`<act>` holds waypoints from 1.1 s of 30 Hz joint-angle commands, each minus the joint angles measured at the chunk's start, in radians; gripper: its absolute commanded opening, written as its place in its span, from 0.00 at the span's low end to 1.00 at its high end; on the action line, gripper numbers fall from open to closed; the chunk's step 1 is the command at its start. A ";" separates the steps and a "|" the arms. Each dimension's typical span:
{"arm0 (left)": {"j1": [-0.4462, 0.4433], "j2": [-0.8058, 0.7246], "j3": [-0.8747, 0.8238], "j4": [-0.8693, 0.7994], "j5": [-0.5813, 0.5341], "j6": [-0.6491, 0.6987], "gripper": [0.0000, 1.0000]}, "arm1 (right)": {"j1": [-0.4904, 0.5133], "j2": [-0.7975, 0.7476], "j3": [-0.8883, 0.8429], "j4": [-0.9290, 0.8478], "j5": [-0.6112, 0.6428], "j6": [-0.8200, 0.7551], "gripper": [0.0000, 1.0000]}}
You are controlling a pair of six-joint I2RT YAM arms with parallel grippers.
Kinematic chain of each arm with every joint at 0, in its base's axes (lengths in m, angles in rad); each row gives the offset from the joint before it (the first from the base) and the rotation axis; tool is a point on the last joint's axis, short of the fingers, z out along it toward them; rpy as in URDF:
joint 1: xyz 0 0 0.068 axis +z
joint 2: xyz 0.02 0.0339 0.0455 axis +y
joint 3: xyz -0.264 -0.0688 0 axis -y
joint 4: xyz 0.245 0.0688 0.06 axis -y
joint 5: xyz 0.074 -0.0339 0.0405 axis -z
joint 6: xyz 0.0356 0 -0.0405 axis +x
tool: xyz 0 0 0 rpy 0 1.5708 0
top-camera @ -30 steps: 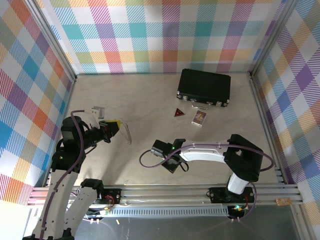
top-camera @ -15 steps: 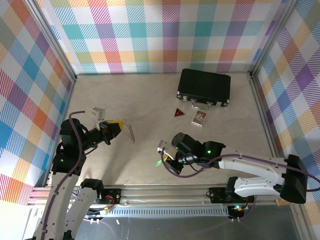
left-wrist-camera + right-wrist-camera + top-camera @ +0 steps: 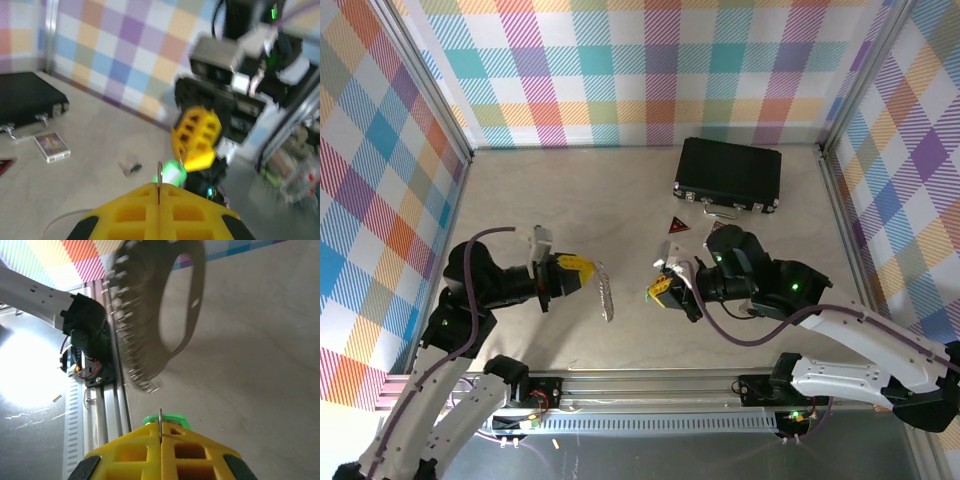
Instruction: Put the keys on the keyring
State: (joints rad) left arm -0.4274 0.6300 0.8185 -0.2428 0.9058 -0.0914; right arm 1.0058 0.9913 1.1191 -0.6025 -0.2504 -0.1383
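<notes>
My left gripper [image 3: 582, 273] [image 3: 159, 192] is shut on the keyring [image 3: 606, 293], a pale beaded loop hanging from its yellow fingertips above the table. In the left wrist view only the ring's thin edge [image 3: 159, 175] shows between the shut fingers. My right gripper [image 3: 667, 291] [image 3: 160, 432] faces it from the right, shut on the green-headed key [image 3: 652, 293] [image 3: 163, 420] [image 3: 174, 173]. The keyring [image 3: 150, 315] looms blurred just ahead of that key. A small grey and dark piece [image 3: 131, 167], which looks like the black-headed key, lies on the table beyond.
A black case [image 3: 728, 175] [image 3: 25, 97] stands at the back right. In front of it lie a dark red triangle [image 3: 676, 226] and a small patterned card [image 3: 51, 146]. Plaid walls close three sides; the metal rail [image 3: 650, 385] runs along the near edge.
The right gripper has lifted the green key high above the table and moved it slightly back. The left gripper has brought the keyring rightward, so the two now face each other.
</notes>
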 commanded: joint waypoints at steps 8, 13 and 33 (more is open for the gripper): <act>-0.335 0.180 0.183 -0.260 -0.216 0.319 0.00 | -0.003 -0.088 0.044 -0.256 0.063 -0.044 0.00; -0.461 0.247 0.178 -0.236 -0.348 0.353 0.00 | -0.004 -0.078 0.058 -0.274 0.053 -0.050 0.00; -0.484 0.256 0.148 -0.238 -0.386 0.392 0.00 | 0.021 0.062 0.089 -0.181 -0.035 -0.131 0.00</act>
State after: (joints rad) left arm -0.8970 0.8909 0.9714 -0.4744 0.5285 0.2779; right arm 1.0214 1.0500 1.1664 -0.8085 -0.2485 -0.2310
